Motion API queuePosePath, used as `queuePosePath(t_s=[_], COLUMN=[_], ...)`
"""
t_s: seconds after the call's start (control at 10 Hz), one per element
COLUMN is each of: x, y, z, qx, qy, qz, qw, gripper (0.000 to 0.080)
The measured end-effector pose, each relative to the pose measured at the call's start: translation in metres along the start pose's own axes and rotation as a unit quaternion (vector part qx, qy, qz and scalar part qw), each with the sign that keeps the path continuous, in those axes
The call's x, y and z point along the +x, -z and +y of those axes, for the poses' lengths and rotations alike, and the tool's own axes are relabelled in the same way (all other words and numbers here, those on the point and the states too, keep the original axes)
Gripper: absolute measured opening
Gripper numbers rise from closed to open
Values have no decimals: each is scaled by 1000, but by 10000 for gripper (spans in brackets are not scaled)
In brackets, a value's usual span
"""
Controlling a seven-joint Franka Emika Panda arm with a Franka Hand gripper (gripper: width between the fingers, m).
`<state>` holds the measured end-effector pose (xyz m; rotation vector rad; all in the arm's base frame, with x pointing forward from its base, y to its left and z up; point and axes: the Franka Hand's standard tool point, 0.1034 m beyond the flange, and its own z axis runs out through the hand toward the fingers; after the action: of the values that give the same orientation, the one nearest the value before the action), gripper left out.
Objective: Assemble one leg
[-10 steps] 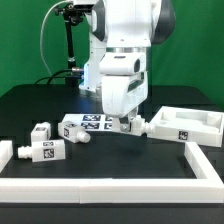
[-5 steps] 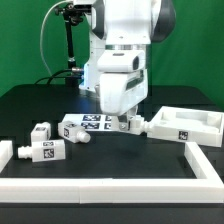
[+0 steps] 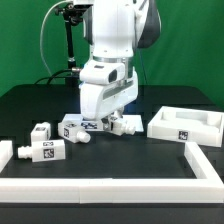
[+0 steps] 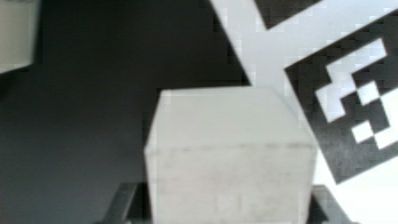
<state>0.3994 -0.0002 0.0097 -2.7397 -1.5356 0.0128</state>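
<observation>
My gripper (image 3: 114, 121) is shut on a stubby white leg (image 3: 126, 126) and holds it low over the black table. In the wrist view the leg (image 4: 224, 150) fills the space between my two fingers (image 4: 128, 205), and a tagged white surface (image 4: 338, 75) lies just beyond it. The large white square panel (image 3: 185, 126) with a raised rim lies at the exterior view's right, a small gap away from the held leg. Three more legs lie at the exterior view's left (image 3: 42, 132) (image 3: 45, 152) (image 3: 72, 131).
The long white border rail (image 3: 110, 181) runs along the front and up the exterior view's right side (image 3: 207, 160). The marker board (image 3: 95, 123) lies partly under the arm. A black stand with cables (image 3: 68, 45) is at the back.
The arm has swung toward the exterior view's left with the leg in the gripper. The leg has come away from the panel's edge, and a gap now shows between them.
</observation>
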Motion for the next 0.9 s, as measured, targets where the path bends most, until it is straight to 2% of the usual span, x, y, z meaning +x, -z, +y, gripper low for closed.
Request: queuePosePath(t_s=[0.4,0.6,0.7,0.8,0.9], x=[-5,-6,-5,0,10], y=[-5,-4,3,22,38], z=[-2,-2,-1,0,-7], qx=[1,2,3,-6,-16], qy=[-2,-2,-2,-4,-22], qz=[2,1,-3,-3,2], qw=[1000,1000,1000,1000,1000], gripper=[265,589,630,630,646])
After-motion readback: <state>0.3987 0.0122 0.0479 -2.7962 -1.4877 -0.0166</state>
